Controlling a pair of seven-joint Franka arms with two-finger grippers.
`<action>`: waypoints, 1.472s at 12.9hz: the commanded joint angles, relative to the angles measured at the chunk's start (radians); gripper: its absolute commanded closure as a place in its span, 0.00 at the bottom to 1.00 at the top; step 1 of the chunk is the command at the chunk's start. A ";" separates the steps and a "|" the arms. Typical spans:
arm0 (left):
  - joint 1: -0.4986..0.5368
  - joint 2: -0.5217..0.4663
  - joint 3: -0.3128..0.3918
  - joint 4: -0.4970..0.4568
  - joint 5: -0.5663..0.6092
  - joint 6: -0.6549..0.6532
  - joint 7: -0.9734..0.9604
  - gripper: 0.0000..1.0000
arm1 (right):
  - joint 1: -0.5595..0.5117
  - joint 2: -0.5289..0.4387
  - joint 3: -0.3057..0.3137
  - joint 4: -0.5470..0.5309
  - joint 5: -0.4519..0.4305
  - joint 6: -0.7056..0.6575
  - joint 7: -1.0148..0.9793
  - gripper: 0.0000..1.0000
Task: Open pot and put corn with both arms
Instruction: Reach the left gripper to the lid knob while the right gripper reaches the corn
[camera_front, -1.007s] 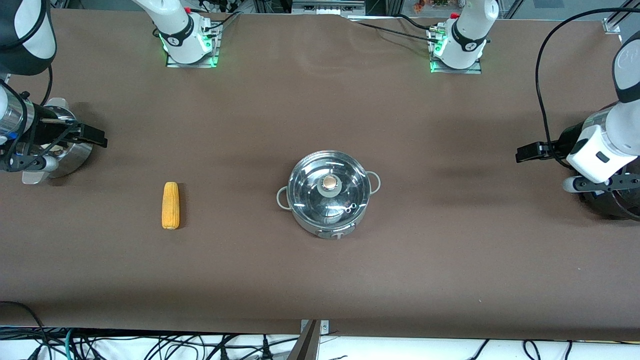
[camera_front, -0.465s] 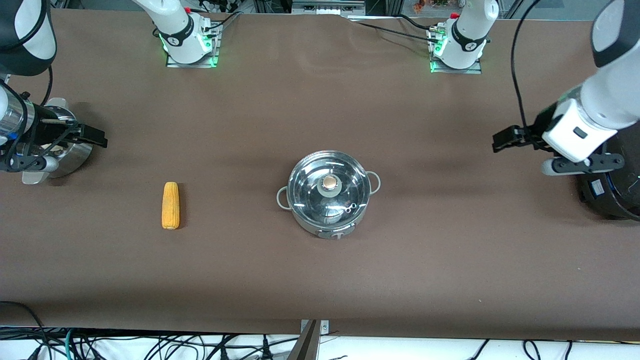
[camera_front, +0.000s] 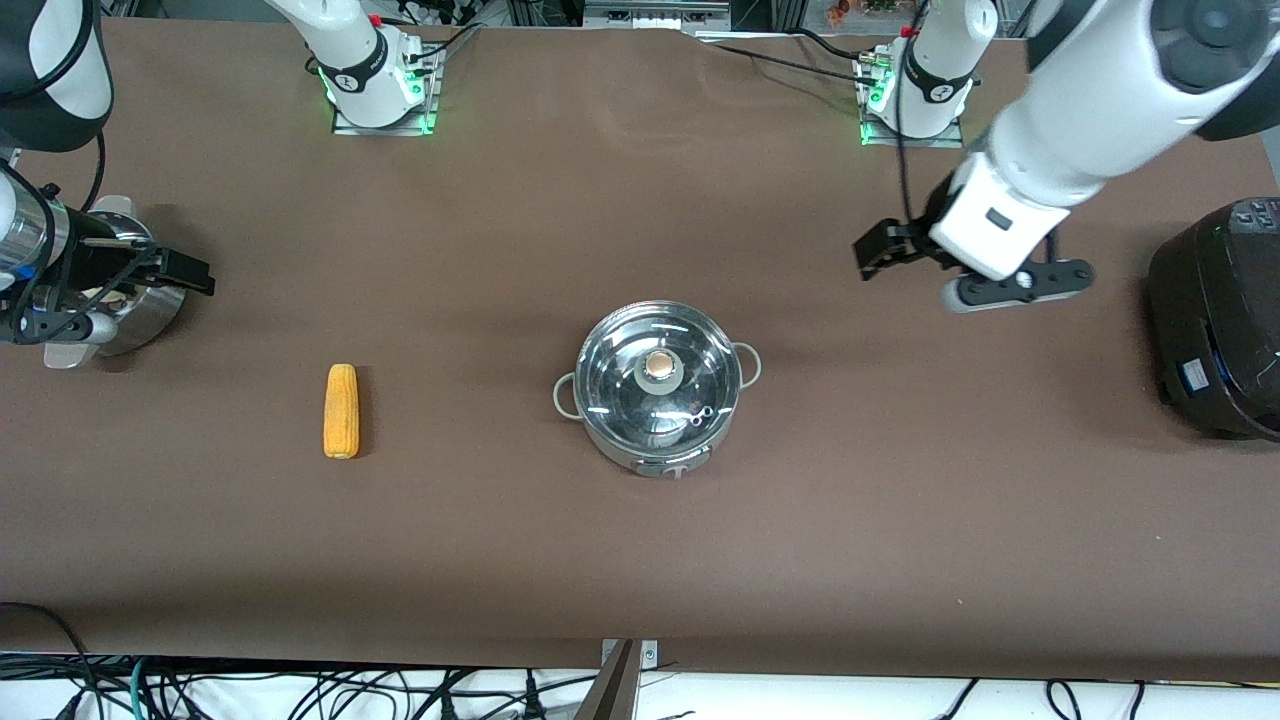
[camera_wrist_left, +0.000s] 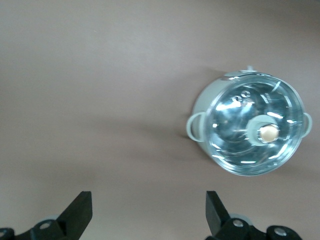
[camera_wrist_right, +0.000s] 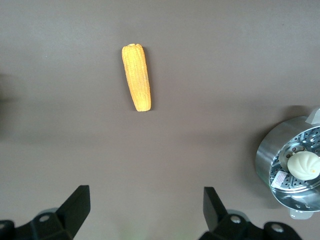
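The shiny steel pot (camera_front: 658, 385) stands at the middle of the table, its glass lid with the tan knob (camera_front: 659, 366) on it. In the left wrist view the pot (camera_wrist_left: 255, 125) lies off to one side of the gripper. The yellow corn (camera_front: 341, 411) lies on the cloth toward the right arm's end and also shows as the corn (camera_wrist_right: 137, 77) in the right wrist view. My left gripper (camera_front: 878, 251) hangs open and empty over bare table, between the pot and the left arm's end. My right gripper (camera_front: 188, 272) waits open and empty beside the steamer basket.
A perforated steel steamer basket (camera_front: 150, 305) with a pale bun (camera_wrist_right: 302, 165) sits at the right arm's end. A large black cooker (camera_front: 1215, 320) stands at the left arm's end. Brown cloth covers the table (camera_front: 640, 560).
The left arm has swung from over the black cooker toward the pot, uncovering the cooker. The right arm, pot and corn have not moved.
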 joint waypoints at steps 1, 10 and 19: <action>-0.089 0.056 0.006 0.027 0.016 0.045 -0.117 0.00 | -0.007 0.019 0.002 0.025 -0.012 -0.005 -0.016 0.00; -0.350 0.407 0.057 0.245 0.172 0.181 -0.306 0.00 | -0.020 0.137 -0.002 0.018 -0.011 0.137 -0.030 0.00; -0.668 0.550 0.331 0.284 0.174 0.372 -0.345 0.00 | -0.009 0.266 0.037 -0.212 0.008 0.574 -0.048 0.00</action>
